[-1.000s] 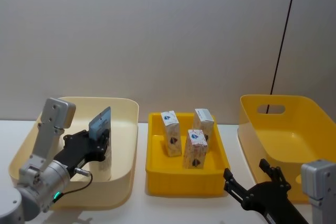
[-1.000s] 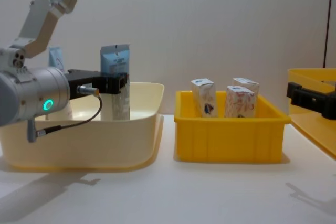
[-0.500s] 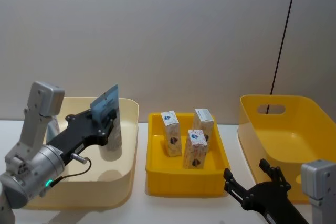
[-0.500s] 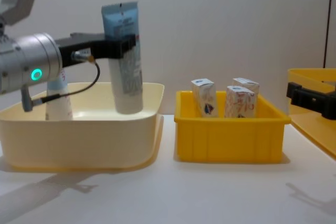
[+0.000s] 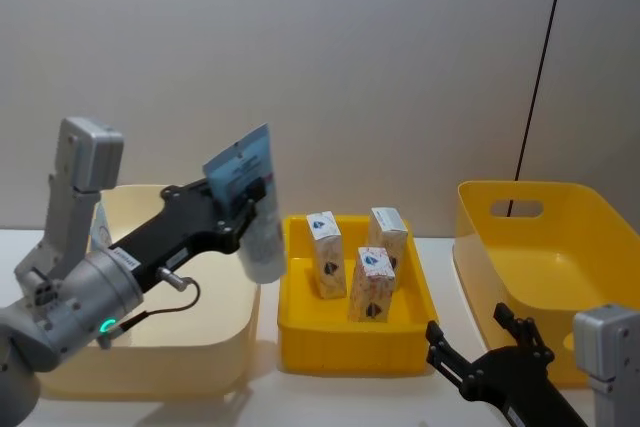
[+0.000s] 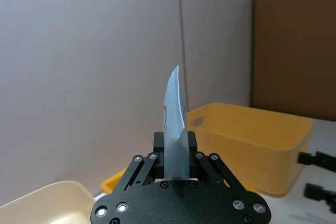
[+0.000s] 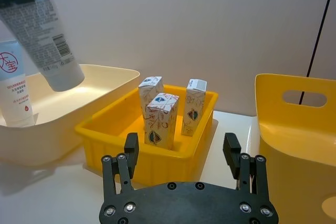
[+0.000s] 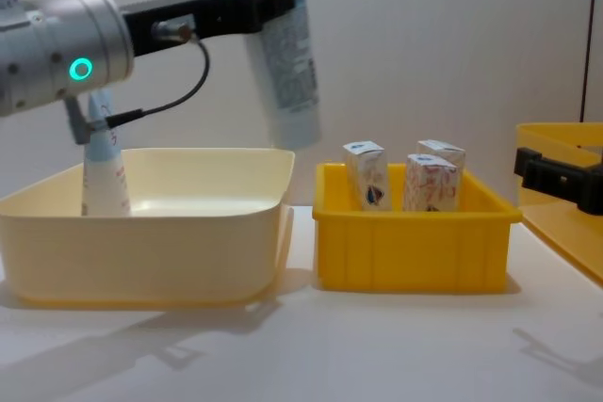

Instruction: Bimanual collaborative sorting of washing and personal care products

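Left tool (image 8: 271, 2) clamping one tube (image 8: 288, 82), another tube (image 8: 103, 176) standing, right tool (image 7: 181, 149) wide, three cartons (image 5: 372, 283)

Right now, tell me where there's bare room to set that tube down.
The cream bin's floor is bare from the standing tube at its left end to its right wall. The left claw holds the second tube above that wall. The large yellow bin's visible inside is bare too. Crowded: the small yellow tray, three cartons.

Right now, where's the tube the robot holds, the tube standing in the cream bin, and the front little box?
held tube (image 8: 285, 63): chest view, printed body.
standing tube (image 8: 105, 181): chest view, lower body.
front carton (image 8: 429, 184): chest view, front face.
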`<move>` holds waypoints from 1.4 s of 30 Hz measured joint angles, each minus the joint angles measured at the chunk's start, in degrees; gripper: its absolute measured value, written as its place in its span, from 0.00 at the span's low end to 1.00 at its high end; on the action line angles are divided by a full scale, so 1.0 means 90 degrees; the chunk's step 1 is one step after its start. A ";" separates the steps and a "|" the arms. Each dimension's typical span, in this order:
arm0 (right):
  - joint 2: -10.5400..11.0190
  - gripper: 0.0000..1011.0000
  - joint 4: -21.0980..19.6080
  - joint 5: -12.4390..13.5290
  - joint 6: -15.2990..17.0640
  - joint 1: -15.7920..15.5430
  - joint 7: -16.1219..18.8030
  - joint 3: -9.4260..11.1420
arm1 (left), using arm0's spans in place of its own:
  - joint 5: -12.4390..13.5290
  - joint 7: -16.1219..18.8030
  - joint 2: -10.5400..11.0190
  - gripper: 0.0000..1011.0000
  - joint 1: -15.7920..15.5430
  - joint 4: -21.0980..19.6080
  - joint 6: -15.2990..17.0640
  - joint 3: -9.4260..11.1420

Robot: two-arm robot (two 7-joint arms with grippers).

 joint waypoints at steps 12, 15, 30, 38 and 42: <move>0.0000 0.99 0.0000 0.0000 0.0000 0.0000 0.0000 0.0000 | -0.0298 -0.0415 -0.0251 0.22 -0.0241 0.0114 0.0183 0.0370; 0.0000 0.99 0.0000 0.0000 0.0000 0.0000 0.0000 0.0000 | -0.0298 -0.0440 -0.0286 0.22 -0.0283 0.0149 0.0205 0.0438; -0.0001 0.99 0.0000 -0.0001 0.0000 0.0001 0.0002 0.0000 | -0.0129 -0.0459 -0.0361 0.22 -0.0488 0.0338 0.0226 0.0824; 0.0051 0.99 0.0067 0.0007 -0.0025 0.0091 0.0204 -0.0021 | -0.0079 -0.0454 -0.0370 0.22 -0.0539 0.0373 0.0226 0.0911; 0.0098 0.99 0.0147 0.0041 -0.0064 0.0202 0.0411 -0.0056 | -0.0064 -0.0453 -0.0371 0.22 -0.0553 0.0386 0.0226 0.0937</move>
